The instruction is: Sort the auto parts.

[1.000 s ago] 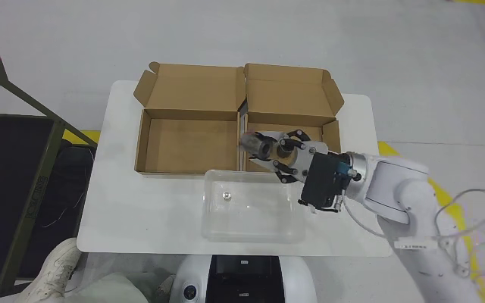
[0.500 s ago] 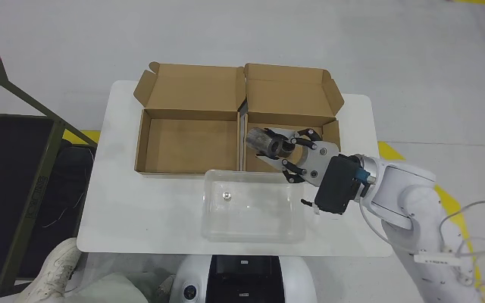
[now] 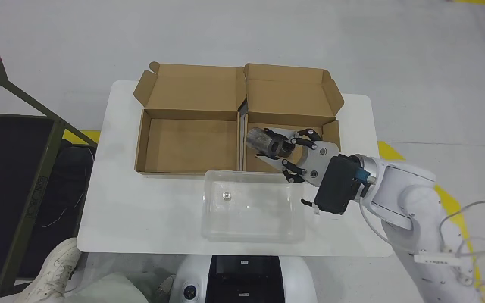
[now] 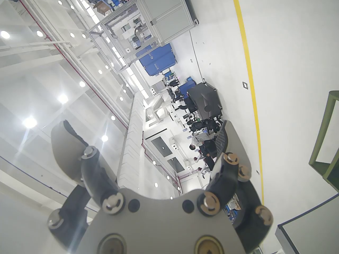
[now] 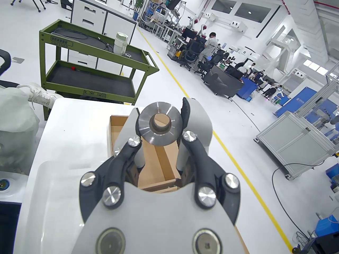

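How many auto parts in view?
2. A metal cylinder sits in the right pincer above the right cardboard box; a small part lies in the clear bin. The arm may hide others in that box.

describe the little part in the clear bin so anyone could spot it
On the white table, a clear bin sits in front of two open cardboard boxes. The small part lies inside the bin, toward its left. It is tiny and loose, unlike the large metal cylinder in the right gripper.

Brown cardboard boxes (image 3: pixel 193 85), silver-grey metal part (image 5: pixel 160 126), clear plastic bin (image 3: pixel 258 218), white table (image 3: pixel 121 201), olive-green cart (image 5: pixel 94 94).
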Controlling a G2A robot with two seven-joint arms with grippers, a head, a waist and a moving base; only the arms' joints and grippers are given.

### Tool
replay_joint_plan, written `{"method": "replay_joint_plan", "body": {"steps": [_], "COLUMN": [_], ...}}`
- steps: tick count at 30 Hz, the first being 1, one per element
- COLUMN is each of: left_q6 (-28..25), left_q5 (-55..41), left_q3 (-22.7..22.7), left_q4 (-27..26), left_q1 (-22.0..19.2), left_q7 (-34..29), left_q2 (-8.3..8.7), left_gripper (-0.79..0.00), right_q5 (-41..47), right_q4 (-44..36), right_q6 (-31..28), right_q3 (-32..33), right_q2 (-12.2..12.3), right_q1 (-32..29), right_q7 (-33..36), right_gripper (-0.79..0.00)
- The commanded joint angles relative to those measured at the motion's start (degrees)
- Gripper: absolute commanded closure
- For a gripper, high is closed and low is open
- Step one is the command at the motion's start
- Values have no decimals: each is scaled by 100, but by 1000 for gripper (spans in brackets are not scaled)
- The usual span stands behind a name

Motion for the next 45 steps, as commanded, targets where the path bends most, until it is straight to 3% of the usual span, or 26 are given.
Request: {"method": "replay_joint_plan", "body": {"steps": [1, 12, 18, 34, 45], "left_q6": [0, 0, 0, 0, 0], "left_q5": [0, 0, 0, 0, 0], "left_q3": [0, 0, 0, 0, 0], "left_q4": [0, 0, 0, 0, 0], "left_q1": [0, 0, 0, 0, 0], "left_q7": [0, 0, 0, 0, 0], "left_q2": [0, 0, 0, 0, 0], "left_gripper": [-785, -785, -785, -785, -785], "right_q5": [0, 278, 504, 1352, 2179], "right_q4": [0, 513, 1058, 3020, 4660], "right_q6": [0, 120, 191, 414, 324], "right_q3": [0, -129, -643, -2104, -3095], "right_q2": [0, -43, -150, -637, -1160], "right_q1": [0, 234, 793, 2452, 3450], "right_q7": [0, 31, 280, 949, 1224], "right_gripper": [0, 0, 0, 0, 0]}}
